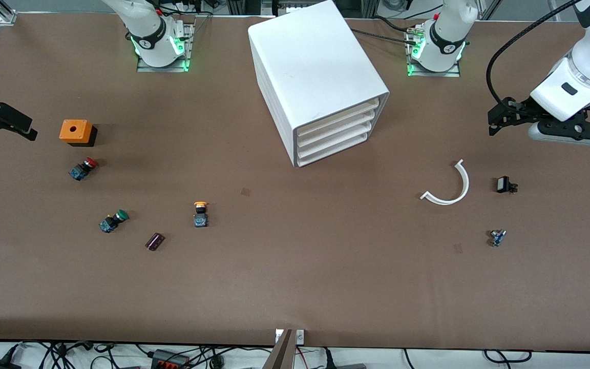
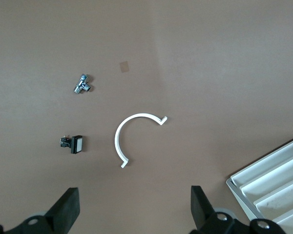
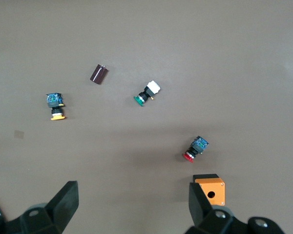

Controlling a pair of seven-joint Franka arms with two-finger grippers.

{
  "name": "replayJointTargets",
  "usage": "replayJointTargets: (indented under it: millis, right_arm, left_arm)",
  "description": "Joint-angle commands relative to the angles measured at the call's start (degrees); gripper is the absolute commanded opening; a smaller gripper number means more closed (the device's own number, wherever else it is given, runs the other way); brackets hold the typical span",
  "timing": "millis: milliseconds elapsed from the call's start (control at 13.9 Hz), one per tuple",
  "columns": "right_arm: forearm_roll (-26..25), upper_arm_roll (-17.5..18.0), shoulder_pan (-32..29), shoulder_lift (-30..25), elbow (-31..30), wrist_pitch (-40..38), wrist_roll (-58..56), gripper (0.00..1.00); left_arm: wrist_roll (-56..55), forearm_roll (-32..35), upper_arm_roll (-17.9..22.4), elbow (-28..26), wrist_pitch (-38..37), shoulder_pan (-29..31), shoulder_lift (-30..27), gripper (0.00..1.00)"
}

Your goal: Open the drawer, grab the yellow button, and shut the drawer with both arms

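The white cabinet stands at the middle of the table, near the robots' bases. Its four drawers all sit pushed in, and its corner shows in the left wrist view. The orange-yellow-capped button lies on the table toward the right arm's end, nearer the camera than the cabinet. It also shows in the right wrist view. My left gripper hangs open and empty over the left arm's end. My right gripper hangs open and empty over the right arm's end, beside an orange box.
A red-capped button, a green-capped button and a dark cylinder lie near the orange-yellow one. A white curved strip, a small black part and a metal fitting lie at the left arm's end.
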Motion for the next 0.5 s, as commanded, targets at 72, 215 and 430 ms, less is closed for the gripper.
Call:
replayJointTargets:
  millis: [72, 215, 430]
  right_arm:
    - [-2.1, 0.6, -0.5, -0.9, -0.7, -0.8, -1.4, 1.00]
    - [-2.1, 0.6, -0.4, -0.9, -0.7, -0.8, -1.4, 1.00]
    - [-2.1, 0.7, -0.4, -0.9, -0.7, -0.8, -1.5, 1.00]
  left_arm:
    - [0.6, 1.4, -0.2, 2.5, -1.7, -0.3, 1.0, 1.00]
    - [0.6, 1.4, -0.2, 2.5, -1.9, -0.3, 1.0, 1.00]
    - [0.6, 1.4, -0.2, 2.5, -1.9, -0.3, 1.0, 1.00]
